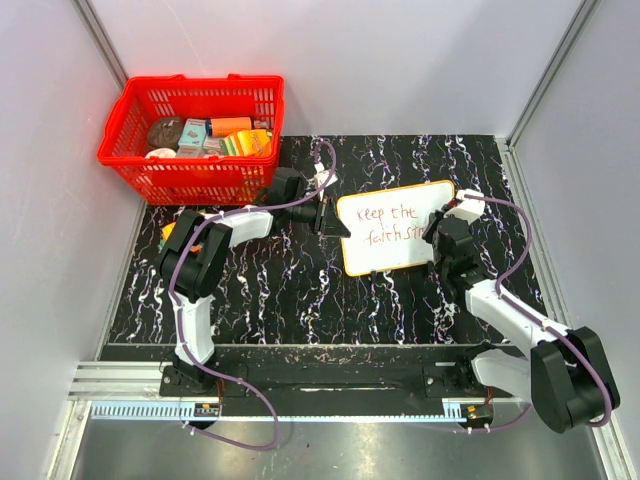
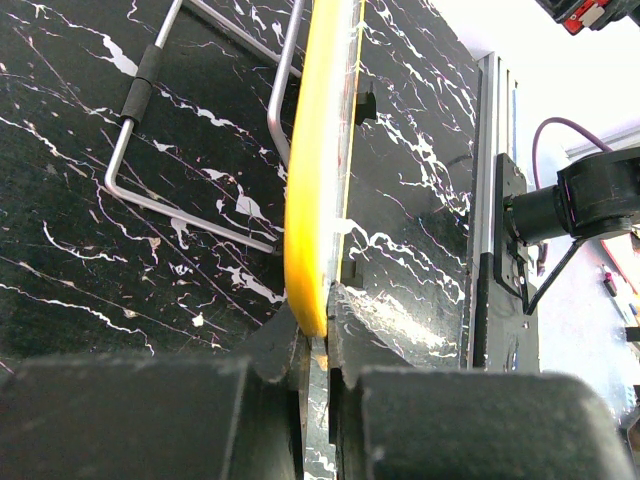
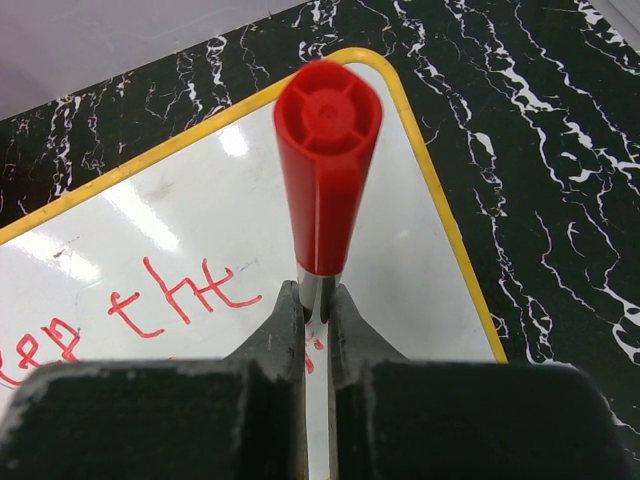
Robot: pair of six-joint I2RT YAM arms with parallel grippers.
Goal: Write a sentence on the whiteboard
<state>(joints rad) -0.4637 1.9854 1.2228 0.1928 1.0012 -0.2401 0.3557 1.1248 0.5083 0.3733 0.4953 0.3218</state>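
We're mid-writing here. The whiteboard sits on the black marbled worktop, right of centre. The left end effector is pinched shut on its left yellow rim, steadying it. The right end effector is clamped on a red marker, poised over the board's right side. The sentence reads "keep the" on top and "faith str" below, with the tail of it hidden under the right arm. To do this well, I'd say use light, even pressure on the tip and small strokes. Watch the right rim too, because room looks short. If the left grip slackens, the board could slide and the letters smear.
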